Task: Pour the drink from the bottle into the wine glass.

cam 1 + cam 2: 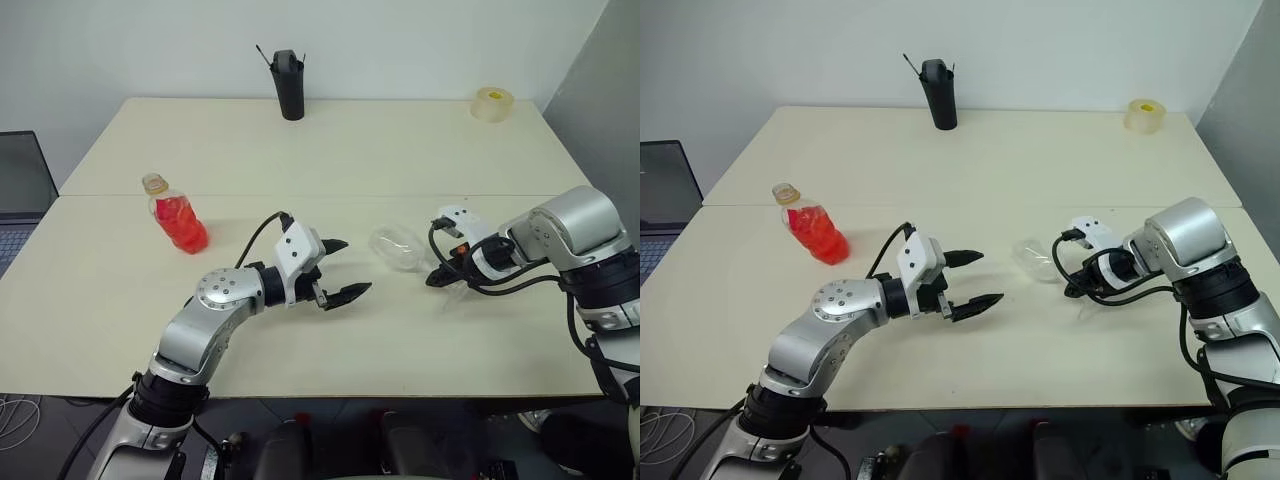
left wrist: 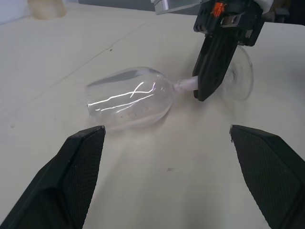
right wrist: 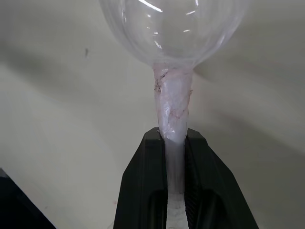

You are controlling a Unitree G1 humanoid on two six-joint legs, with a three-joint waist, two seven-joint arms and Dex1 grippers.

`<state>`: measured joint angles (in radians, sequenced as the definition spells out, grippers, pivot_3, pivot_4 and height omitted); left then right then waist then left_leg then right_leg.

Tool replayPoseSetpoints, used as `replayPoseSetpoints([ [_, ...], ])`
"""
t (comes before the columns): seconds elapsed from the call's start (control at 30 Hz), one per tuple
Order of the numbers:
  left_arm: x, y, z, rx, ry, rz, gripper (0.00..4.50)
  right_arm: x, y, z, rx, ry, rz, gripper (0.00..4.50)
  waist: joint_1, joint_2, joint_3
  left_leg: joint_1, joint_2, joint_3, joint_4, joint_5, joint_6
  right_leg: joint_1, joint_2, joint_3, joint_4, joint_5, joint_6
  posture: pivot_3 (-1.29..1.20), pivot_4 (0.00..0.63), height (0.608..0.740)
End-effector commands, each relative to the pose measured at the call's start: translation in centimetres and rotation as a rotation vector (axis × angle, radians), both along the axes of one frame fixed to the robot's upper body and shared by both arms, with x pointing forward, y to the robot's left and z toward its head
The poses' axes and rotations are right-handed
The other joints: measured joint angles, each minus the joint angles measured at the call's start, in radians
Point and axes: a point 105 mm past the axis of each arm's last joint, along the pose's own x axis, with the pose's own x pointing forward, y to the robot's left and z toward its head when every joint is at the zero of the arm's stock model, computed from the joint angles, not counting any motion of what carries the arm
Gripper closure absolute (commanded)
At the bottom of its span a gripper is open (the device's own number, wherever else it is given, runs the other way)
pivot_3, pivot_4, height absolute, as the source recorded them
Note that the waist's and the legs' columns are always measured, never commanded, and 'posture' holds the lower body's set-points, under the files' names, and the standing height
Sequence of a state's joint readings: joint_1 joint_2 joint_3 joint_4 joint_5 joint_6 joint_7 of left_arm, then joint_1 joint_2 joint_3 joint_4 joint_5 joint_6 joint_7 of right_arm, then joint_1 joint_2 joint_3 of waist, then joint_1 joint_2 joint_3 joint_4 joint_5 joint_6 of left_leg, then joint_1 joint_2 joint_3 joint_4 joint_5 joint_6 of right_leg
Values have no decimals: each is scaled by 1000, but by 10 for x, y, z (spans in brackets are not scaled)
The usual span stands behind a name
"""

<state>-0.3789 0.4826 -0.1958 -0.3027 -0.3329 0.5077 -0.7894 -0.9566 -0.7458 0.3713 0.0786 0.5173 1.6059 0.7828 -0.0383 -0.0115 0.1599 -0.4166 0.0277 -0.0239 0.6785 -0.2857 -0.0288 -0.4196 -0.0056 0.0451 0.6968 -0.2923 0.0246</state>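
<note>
The bottle (image 1: 178, 215) stands at the table's left, tan cap on, with the red drink (image 1: 184, 228) filling its lower body. The clear wine glass (image 1: 395, 247) lies on its side right of centre, its bowl (image 2: 128, 98) pointing toward my left arm and seeming to rest on the table. My right gripper (image 1: 439, 277) is shut on the glass's stem (image 3: 171, 107), between bowl and foot. My left gripper (image 1: 345, 270) hovers open and empty a short way left of the bowl, pointing at it, well right of the bottle.
A tall black cup (image 1: 290, 85) with sticks in it stands at the back centre. A tape roll (image 1: 492, 104) sits at the back right corner. A laptop (image 1: 20, 190) lies past the table's left edge. A seam (image 1: 300, 196) runs across the tabletop.
</note>
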Motion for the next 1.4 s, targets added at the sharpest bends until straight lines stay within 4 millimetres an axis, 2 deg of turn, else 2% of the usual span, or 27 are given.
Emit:
replayPoseSetpoints([
  [0.03, -3, -5, 9, -10, -50, -33, 0, 2, 3, 11, -22, -45, 29, 3634, 2, 0, 0, 0, 0, 0, 0, 0, 0, 0, 0, 0, 0, 0, 0, 0, 150, 740],
  [0.23, -3, -4, 9, -7, -52, -29, 0, 7, -1, 15, -51, -60, 29, 1694, 7, 0, 0, 0, 0, 0, 0, 0, 0, 0, -1, 0, 0, 0, 0, 0, 150, 740],
  [0.4, -3, -4, 9, -10, -49, -27, 0, 7, -3, 31, -55, -69, 52, 17, 8, 0, 0, 0, 0, 0, 0, 0, 0, 0, -1, 0, 0, 0, 0, 0, 150, 740],
  [0.53, -3, -4, 8, -13, -48, -29, 0, 6, 3, 38, -45, -50, 75, 17, 7, 0, 0, 0, 0, 0, 0, 0, 0, 0, -1, -1, 0, 0, 0, 0, 150, 740],
  [0.67, -1, -7, 9, -15, -52, -31, 0, 11, 14, 28, -51, 7, 82, 17, 7, 0, 0, 0, 0, 0, 0, 0, 0, 0, -1, 0, 0, 0, 0, 0, 150, 740],
  [0.93, -5, -5, 6, -27, -47, 4, 0, 19, 9, 16, -122, 54, 99, 17, 9, 0, 0, -1, -1, 0, 0, 0, 0, 0, -2, -1, 0, 0, 0, 0, 150, 740],
  [1.03, -6, -3, 6, -30, -47, 16, 0, 24, 6, 16, -158, 18, 147, 610, 9, 0, 0, -1, 0, 0, 0, 0, 0, 0, -2, -1, 0, 0, 0, 0, 150, 740],
  [1.3, -4, 1, 5, -27, -50, 37, 0, 29, 1, 16, -197, -5, 230, 3536, 9, 0, 0, -1, 0, 0, 0, 0, 0, 0, -2, -1, 0, 0, 0, 0, 150, 740],
  [1.37, -4, 2, 4, -25, -46, 35, 0, 28, 2, 15, -198, -15, 261, 4159, 9, 0, 0, -1, 0, 0, 0, 0, 0, 0, -2, -1, 0, 0, 0, 0, 150, 740],
  [1.4, -5, 3, 5, -28, -45, 26, 0, 29, 2, 16, -204, -35, 282, 4316, 9, 0, 0, 0, 0, 0, 0, 0, 0, 0, -2, -1, 0, 0, 0, 0, 150, 740],
])
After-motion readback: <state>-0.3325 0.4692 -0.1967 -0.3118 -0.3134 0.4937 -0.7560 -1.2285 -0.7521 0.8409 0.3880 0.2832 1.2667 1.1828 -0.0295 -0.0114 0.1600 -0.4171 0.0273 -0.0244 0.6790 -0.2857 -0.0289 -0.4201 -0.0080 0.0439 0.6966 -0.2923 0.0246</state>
